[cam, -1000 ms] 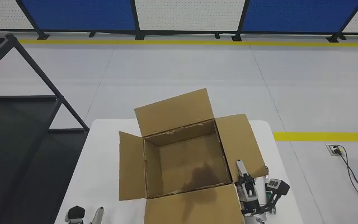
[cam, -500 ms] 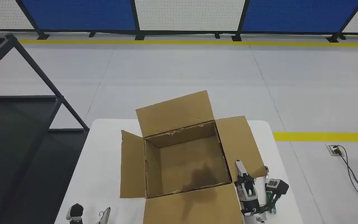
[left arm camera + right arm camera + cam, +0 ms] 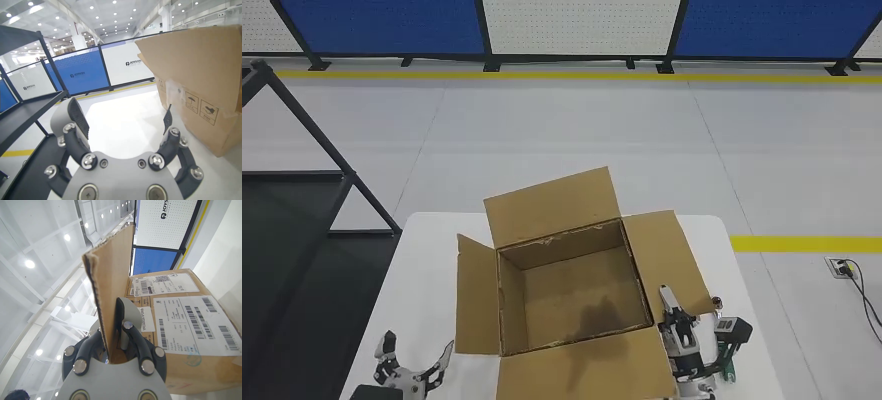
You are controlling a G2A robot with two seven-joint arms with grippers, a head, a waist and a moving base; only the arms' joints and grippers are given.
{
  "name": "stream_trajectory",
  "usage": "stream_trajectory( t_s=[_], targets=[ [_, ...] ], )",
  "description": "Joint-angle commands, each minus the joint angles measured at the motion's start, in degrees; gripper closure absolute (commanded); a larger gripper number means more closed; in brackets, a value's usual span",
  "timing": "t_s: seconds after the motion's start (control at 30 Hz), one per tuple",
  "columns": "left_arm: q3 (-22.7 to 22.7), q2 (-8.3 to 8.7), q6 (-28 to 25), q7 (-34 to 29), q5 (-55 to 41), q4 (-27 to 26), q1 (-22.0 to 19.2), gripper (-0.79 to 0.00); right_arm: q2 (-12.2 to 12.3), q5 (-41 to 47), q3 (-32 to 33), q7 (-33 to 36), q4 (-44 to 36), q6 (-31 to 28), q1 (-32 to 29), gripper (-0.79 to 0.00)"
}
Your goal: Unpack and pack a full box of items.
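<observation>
An open cardboard box (image 3: 572, 300) stands in the middle of the white table (image 3: 427, 290), its flaps spread and its inside looking bare. My right gripper (image 3: 674, 318) is at the box's right side, shut on the edge of the right flap (image 3: 667, 255). In the right wrist view the flap (image 3: 111, 262) runs up between the jaws of the right gripper (image 3: 109, 315), beside the labelled box wall (image 3: 181, 317). My left gripper (image 3: 414, 362) hovers open near the table's front left corner; in its own view the left gripper (image 3: 122, 115) holds nothing, with the box (image 3: 198, 85) close beside it.
A black metal shelf rack (image 3: 302, 200) stands just off the table's left edge, also seen as a rack (image 3: 28, 106) in the left wrist view. Blue and white partition panels (image 3: 572, 25) line the far floor. Bare tabletop lies left of the box.
My left gripper has risen further into the top view and its fingers have spread. The right gripper shifted slightly along the right flap, and the box moved a little.
</observation>
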Motion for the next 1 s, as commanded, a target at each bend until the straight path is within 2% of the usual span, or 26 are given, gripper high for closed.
stream_trajectory(
  t_s=[0.0,0.1,0.37,0.5,0.63,0.97],
  targets=[
    [0.7,0.17,0.2,0.6,2.5,2.3,-1.9,-0.785,0.0,0.1,0.1,0.1,0.0,0.0,-0.1,0.000],
    [1.6,0.54,-1.6,1.9,5.9,4.3,-3.2,-0.785,-0.1,0.2,0.1,0.2,-0.1,-0.2,-0.2,0.000],
    [1.7,0.57,-1.6,1.9,6.1,4.4,-3.0,-0.785,-0.4,0.1,-0.1,0.1,0.0,-0.2,-0.2,0.000],
    [2.4,0.67,1.4,-0.6,9.7,3.7,-3.6,-0.785,-0.5,-0.2,-0.2,0.3,0.2,0.0,0.0,0.000],
    [4.3,0.71,3.9,-2.5,13.3,4.4,-5.7,-0.785,-0.6,-0.5,-0.2,0.3,0.0,0.4,0.2,0.000],
    [7.2,0.81,3.5,-8.0,14.3,7.2,-9.7,-0.785,-0.9,-0.9,-0.4,0.5,-0.2,0.6,0.3,0.000]
  ],
)
